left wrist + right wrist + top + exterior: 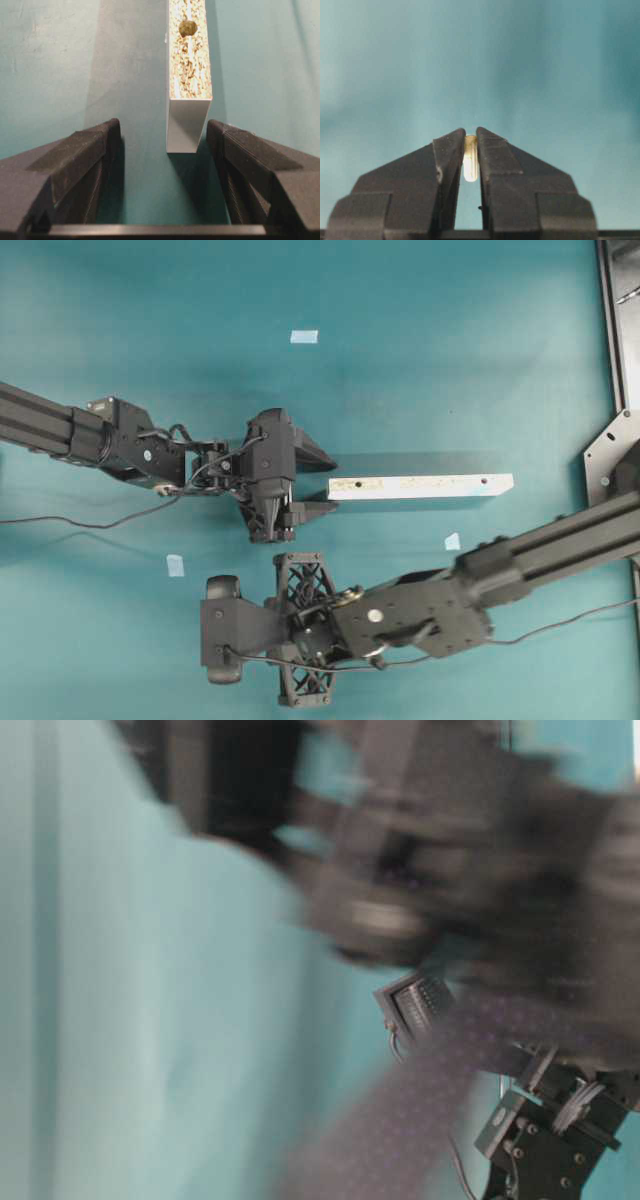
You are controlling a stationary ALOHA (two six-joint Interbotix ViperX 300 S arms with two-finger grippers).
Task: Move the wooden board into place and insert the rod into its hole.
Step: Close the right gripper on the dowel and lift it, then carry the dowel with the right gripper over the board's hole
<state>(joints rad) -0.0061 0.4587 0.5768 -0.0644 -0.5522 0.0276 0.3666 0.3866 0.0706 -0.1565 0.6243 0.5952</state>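
1. Left pincer [312, 483]: fingers spread wide and holding nothing. In the left wrist view its two fingers [75, 165] flank the near end of the board without touching it. Judged purpose: to straddle that end so a closing motion can steady or shift the strip.

2. Wooden board [420, 486]: a long narrow pale strip lying flat on the teal desk [450, 360], running left to right, its left end between the tips of the left pincer. A small dark hole [187, 28] sits near that end on the speckled upper face, and a second shows near the far end in the overhead view. Judged: the hole facing up leaves it reachable from above.

3. Right pincer [470, 150]: clamped on the rod. In the overhead view it sits low and left of centre, below the board and well apart from it, its arm reaching in from the right.

4. Rod [470, 159]: a short cream peg pinched upright between the fingertips, with only teal desk blurred behind. Judged: held at the tips so its free end can enter the hole; insertion is not yet done.

5. Pale-blue tape squares [304, 337]: three on the desk, none touching the board.

6. Table-level view: blurred; nothing reliable.
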